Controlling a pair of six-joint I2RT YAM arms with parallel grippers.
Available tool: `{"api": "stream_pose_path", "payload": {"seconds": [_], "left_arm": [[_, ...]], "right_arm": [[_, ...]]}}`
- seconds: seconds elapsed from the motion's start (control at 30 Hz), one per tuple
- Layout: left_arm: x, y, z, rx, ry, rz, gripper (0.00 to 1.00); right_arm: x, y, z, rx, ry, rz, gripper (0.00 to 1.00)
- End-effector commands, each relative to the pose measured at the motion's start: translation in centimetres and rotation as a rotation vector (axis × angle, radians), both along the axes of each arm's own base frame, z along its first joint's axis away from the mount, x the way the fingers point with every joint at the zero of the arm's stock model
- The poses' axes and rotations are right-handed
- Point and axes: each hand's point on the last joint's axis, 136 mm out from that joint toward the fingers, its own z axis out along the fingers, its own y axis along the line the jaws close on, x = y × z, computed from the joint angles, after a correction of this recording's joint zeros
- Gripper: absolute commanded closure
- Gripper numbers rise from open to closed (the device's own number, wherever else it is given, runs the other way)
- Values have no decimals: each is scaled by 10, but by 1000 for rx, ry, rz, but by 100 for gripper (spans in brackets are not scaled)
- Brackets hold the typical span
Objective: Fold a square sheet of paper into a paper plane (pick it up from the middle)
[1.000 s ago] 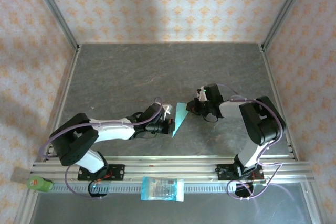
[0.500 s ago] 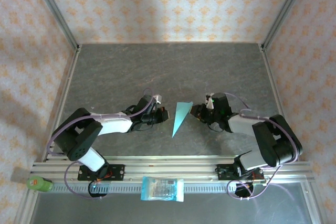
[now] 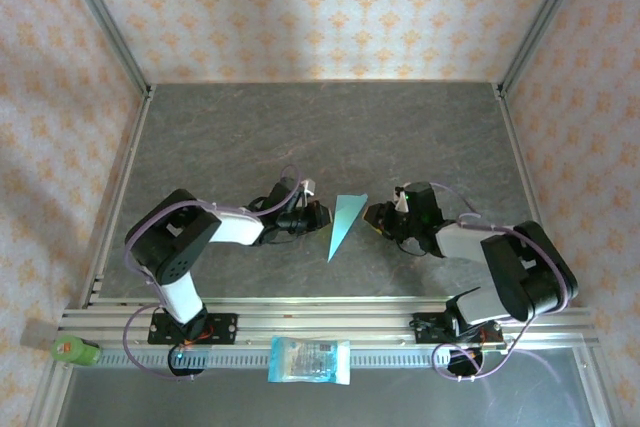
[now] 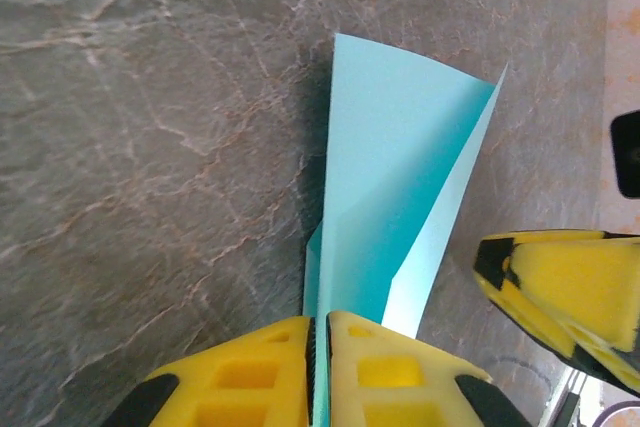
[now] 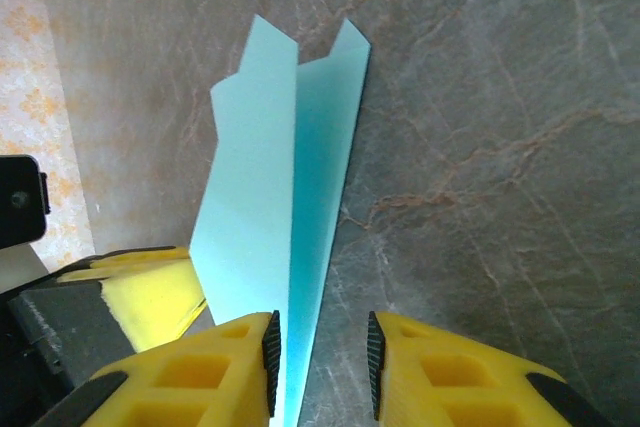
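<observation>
teal paper plane (image 3: 345, 217) lay flat on the grey table (image 3: 250, 137), released by the right arm. a second earlier the left gripper (image 3: 320, 215) and the right gripper (image 3: 373, 217) had crowded in against it from either side, and by now only the right had drawn back off it. that suggested the creasing was done or nearly so: the dart was narrow, with a centre fold and its point towards the bases. it sat between the two grippers, just beside each. the left fingers stood almost together with a thin slit between them, paper showing in it. the right fingers stood apart and empty.
</observation>
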Motion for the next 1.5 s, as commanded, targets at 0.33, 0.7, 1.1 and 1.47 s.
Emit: {"api": "stream_pose_path", "payload": {"seconds": [0.33,0.7,1.1,1.47], "left_arm": [[4,-26,9,-100,-11,-100,82],[-2,-40,12,-166,-3,-182,77],[8,-26,44,-97,-166,-107,96],[8,12,39,408,-258,-34,98]], "right_arm": [[5,5,-8,-23,18,28,71],[0,0,-29,-69,71,19,71],[11,5,9,7,-9,-21,66],[25,21,56,102,-6,-55,58]]}}
